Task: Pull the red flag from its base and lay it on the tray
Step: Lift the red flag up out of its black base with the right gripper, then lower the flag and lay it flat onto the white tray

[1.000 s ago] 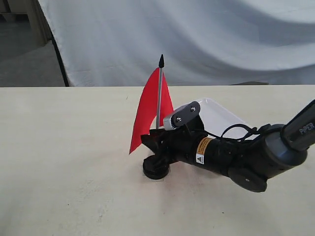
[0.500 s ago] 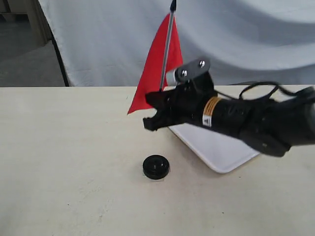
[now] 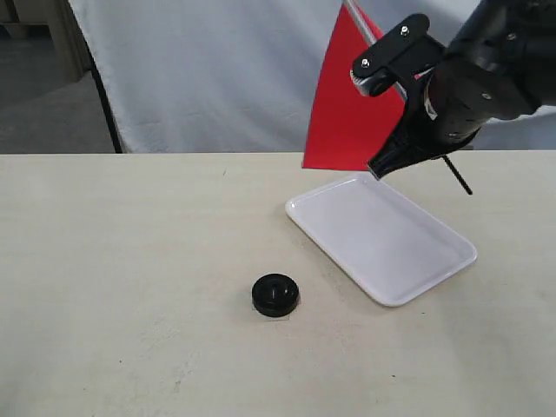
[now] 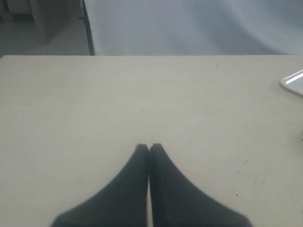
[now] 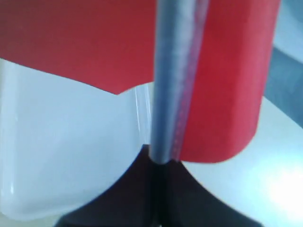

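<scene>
Flag and stand are apart now: the red flag [image 3: 347,113] is up in the air, and the base [image 3: 275,295] sits alone on the table [image 3: 130,261], in the same spot as before. A moment ago the pole stood almost straight up, close above the base. Now the right gripper [image 3: 400,152] has carried it higher and farther over, and the pole leans, with its black end pointing down past the tray's far side. Its fingers [image 5: 118,198] pinch tight on the pole. The left gripper [image 4: 149,147] is pressed closed on nothing, well above the bare table. I think pulling is done, and laying the flag flat on the tray comes next.
</scene>
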You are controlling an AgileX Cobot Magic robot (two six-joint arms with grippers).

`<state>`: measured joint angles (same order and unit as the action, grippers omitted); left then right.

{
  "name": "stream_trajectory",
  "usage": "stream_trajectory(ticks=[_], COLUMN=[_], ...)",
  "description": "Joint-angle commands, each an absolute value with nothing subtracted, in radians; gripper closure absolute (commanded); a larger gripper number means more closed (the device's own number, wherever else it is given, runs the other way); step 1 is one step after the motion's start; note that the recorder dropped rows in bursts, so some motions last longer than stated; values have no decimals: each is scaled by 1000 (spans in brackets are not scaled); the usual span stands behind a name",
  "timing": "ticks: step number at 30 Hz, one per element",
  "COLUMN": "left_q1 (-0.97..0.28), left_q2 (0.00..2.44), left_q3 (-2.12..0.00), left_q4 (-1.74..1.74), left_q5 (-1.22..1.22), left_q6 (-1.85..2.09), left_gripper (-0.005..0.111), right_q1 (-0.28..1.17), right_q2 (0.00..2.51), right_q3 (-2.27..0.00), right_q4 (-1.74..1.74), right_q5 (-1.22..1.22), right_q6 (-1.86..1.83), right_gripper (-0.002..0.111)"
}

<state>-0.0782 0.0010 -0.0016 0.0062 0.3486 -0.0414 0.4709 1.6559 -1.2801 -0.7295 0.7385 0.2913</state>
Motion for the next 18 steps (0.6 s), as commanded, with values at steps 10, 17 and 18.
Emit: stream_trajectory(ticks=[10, 17, 18], left_q1=[-83, -83, -83], left_q2=[0, 0, 0], left_q3=[0, 0, 0], left_q4=[6, 6, 6], left_q5=[344, 344, 344], left_q6=[-42, -42, -42], left_gripper=[107, 107, 107], right_q1=[370, 352, 352], right_q2=[2068, 2213, 2228], right_q3=[-1597, -1641, -1641], right_q4=[-390, -361, -361], right_q5=[1020, 1018, 1010], right_q6=[-27, -89, -91], right_gripper=[109, 109, 109])
